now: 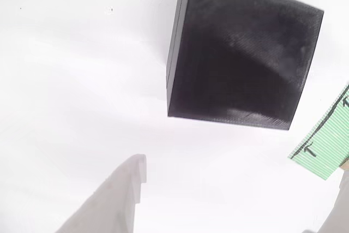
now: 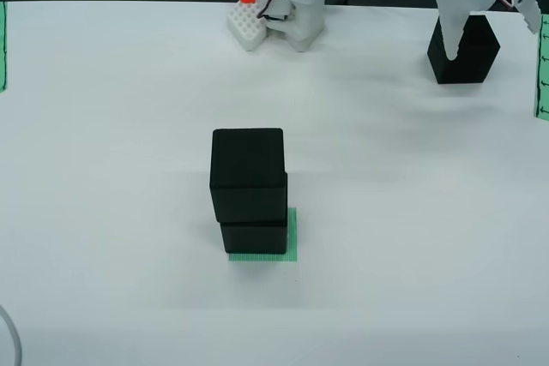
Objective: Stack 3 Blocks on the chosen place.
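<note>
Two black cubes (image 2: 249,190) stand stacked on the green striped patch (image 2: 292,242), the upper one slightly offset. The third cube (image 2: 463,56) rests on the white table (image 2: 111,169) at far right in the fixed view, beside a green strip (image 2: 542,66). The gripper (image 2: 493,27) hovers over it, jaws spread and empty, apparently straddling it for the pickup; contact is unclear.

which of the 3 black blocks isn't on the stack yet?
The lone block at the overhead view's far right, under the open hand. The other two blocks stand stacked on the green striped patch.
</note>
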Tool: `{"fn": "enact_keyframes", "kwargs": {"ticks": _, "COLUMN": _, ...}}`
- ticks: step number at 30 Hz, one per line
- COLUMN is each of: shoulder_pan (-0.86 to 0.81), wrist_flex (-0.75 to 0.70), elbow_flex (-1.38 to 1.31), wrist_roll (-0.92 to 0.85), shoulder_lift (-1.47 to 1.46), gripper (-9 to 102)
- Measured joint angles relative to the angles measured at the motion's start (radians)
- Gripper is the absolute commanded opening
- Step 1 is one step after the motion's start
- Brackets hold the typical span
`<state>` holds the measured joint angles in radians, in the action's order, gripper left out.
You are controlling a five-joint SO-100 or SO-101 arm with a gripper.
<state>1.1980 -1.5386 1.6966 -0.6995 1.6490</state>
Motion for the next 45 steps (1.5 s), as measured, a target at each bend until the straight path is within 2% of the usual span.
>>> {"fn": "enact_keyframes", "kwargs": {"ticks": 9, "shoulder_pan": 0.101, "wrist_flex": -0.011, "elbow_flex": 0.009, "wrist_roll": 0.040, "shoulder_lift": -0.037, "gripper": 46}}
{"fn": "enact_keyframes", "kwargs": {"ticks": 23, "shoulder_pan": 0.115, "wrist_flex": -0.011, "elbow_flex": 0.084, "wrist_roll": 0.078, "shoulder_lift": -0.061, "gripper": 46}}
{"fn": "enact_keyframes", "kwargs": {"ticks": 40, "shoulder_pan": 0.138, "wrist_flex": 0.017, "elbow_flex": 0.054, "wrist_roll": 0.115, "shoulder_lift": -0.213, "gripper": 45}}
{"fn": "enact_keyframes", "kwargs": {"ticks": 45, "shoulder_pan": 0.140, "wrist_flex": 0.023, "elbow_flex": 0.031, "wrist_roll": 0.120, "shoulder_lift": -0.252, "gripper": 35}}
